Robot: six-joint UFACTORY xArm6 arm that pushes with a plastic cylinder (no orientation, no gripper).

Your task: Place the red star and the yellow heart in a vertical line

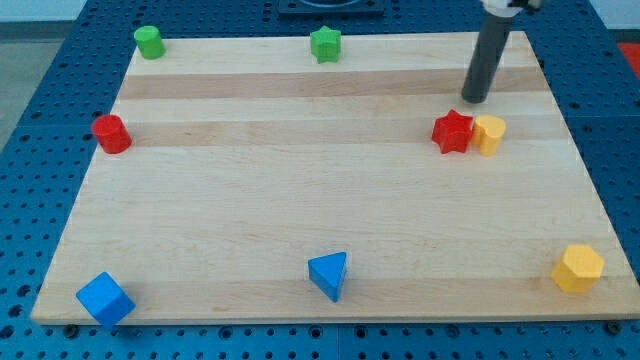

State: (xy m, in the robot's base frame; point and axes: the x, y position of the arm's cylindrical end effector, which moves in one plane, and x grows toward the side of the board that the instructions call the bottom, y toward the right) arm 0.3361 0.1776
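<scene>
My tip (476, 100) is hovering just at 12 o'clock of the red star (452, 131), which is touching the yellow heart (489, 134) at its 3 o'clock; no hand fitted. They're sitting side by side, probably awaiting a realigning push.

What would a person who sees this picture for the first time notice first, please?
Probably my tip, a dark rod coming down at the view's upper right. Just below it the red star and the yellow heart sit side by side, touching or nearly so. The other coloured blocks lie scattered along the edges of the wooden board.
</scene>
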